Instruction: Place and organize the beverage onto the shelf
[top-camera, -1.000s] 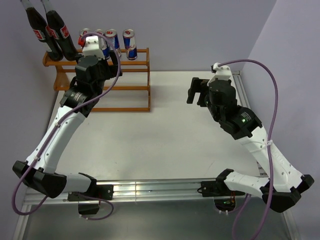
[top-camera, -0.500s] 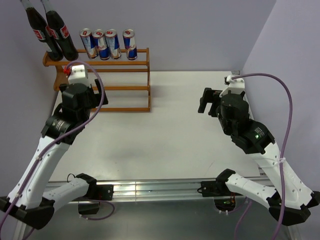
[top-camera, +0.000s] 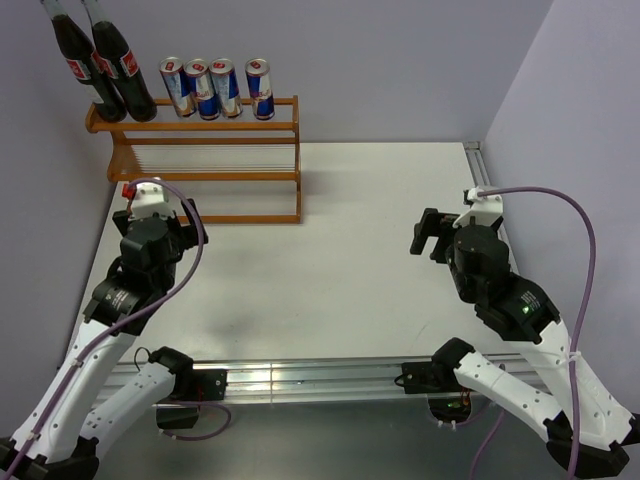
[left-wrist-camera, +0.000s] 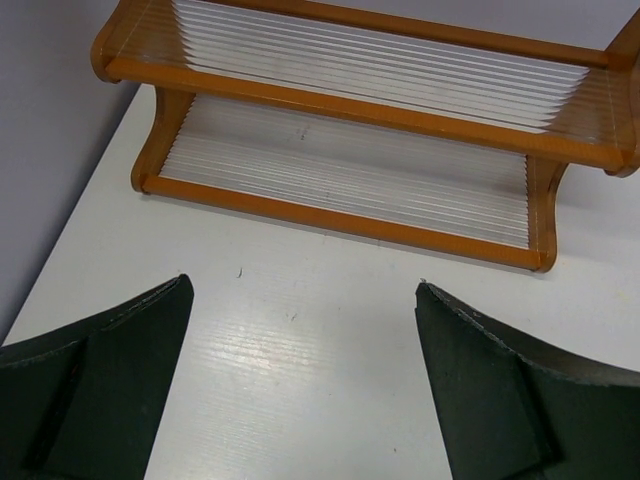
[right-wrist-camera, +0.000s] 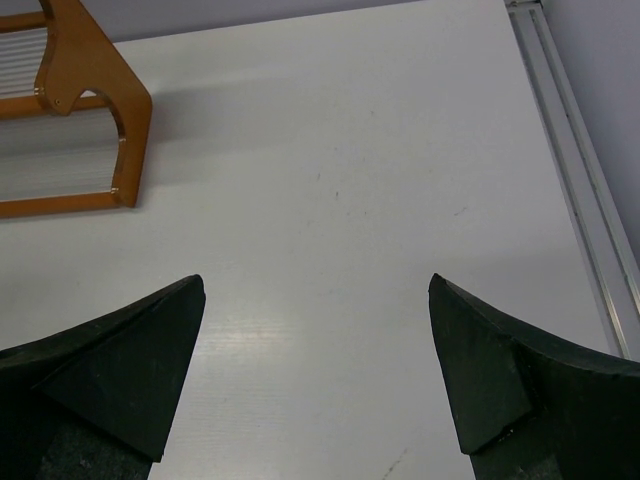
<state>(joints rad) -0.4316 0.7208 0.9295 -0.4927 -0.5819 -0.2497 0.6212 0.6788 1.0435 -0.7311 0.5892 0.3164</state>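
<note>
- We see the shelf (top-camera: 215, 177) in the upper left of the overhead view, standing on the table (top-camera: 330, 250).
- On its top tier, two cola bottles (top-camera: 122, 62) stand at the left end, with four cans (top-camera: 203, 88) in a row just right of them.
- Our left gripper (left-wrist-camera: 302, 285) hangs near the shelf's lower tiers, jaws wide apart, holding nothing.
- Our right gripper (right-wrist-camera: 317, 280) hovers over the table at centre right, jaws likewise apart and empty.

Bare table (top-camera: 340, 250) lies open across the middle, up to the shelf (top-camera: 205, 178) at far left. Its top tier is crowded by two bottles (top-camera: 122, 70) and four cans (top-camera: 205, 90) (lower tiers open); walls (top-camera: 400, 60) close in behind and at the right.
</note>
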